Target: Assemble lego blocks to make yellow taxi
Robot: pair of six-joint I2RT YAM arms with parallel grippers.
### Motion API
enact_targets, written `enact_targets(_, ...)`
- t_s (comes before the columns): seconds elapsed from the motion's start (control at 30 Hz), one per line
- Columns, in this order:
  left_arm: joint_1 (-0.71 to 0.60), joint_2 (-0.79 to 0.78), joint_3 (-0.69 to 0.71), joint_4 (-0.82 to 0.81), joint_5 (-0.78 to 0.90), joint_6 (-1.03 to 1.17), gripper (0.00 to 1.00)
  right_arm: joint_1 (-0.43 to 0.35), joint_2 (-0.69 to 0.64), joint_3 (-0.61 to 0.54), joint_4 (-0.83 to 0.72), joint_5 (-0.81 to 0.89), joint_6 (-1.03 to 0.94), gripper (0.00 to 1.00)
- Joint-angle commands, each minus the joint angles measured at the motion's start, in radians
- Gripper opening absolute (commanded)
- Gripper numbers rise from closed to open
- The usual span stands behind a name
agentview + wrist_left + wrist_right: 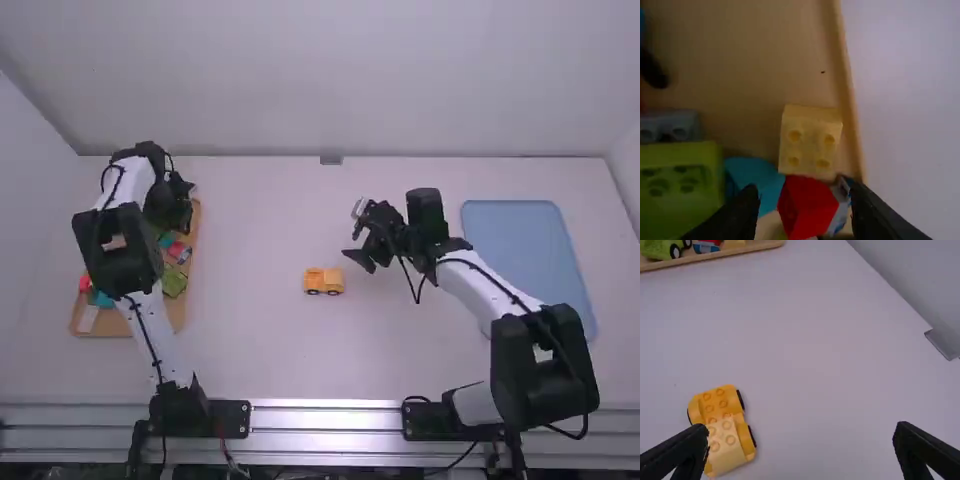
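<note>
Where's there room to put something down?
The white table is bare between the wooden tray and the yellow car, and behind the car almost to the back wall. The wooden tray is crowded with blocks; the left pincer is there too.

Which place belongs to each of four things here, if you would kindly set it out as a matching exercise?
1. Yellow car
2. Pale yellow block
3. Blue tray
4. Left gripper

A. Right side of the table
B. Open, above the wooden tray
C. Near the table's middle
D. Inside the wooden tray, beside its rim

Pairs: 1-C, 2-D, 3-A, 4-B
</note>
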Motion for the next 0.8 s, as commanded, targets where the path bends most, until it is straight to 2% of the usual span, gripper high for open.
enact_targets(0.0,0.0,0.021,-0.044,0.036,0.008,0.035,0.45,0.003,-0.012,0.013,-0.003,-0.006,0.006,0.99)
enact_targets(0.2,0.0,0.021,-0.093,0.121,0.03,0.065,0.41,0.0,-0.012,0.013,-0.003,-0.006,0.009,0.99)
enact_targets(0.43,0.001,0.021,-0.132,0.188,0.055,0.075,0.29,0.0,-0.012,0.013,-0.003,-0.006,0.009,0.99)
enact_targets(0.57,0.0,0.021,-0.151,0.197,0.053,0.075,0.26,0.0,-0.012,0.013,-0.003,-0.006,0.009,0.99)
enact_targets(0.67,0.0,0.019,-0.147,0.191,0.052,0.071,0.16,0.001,-0.012,0.013,0.0,-0.006,0.009,0.99)
enact_targets(0.77,0.0,0.006,-0.092,0.138,0.056,0.053,0.16,0.002,-0.012,0.013,0.005,-0.006,0.009,0.99)
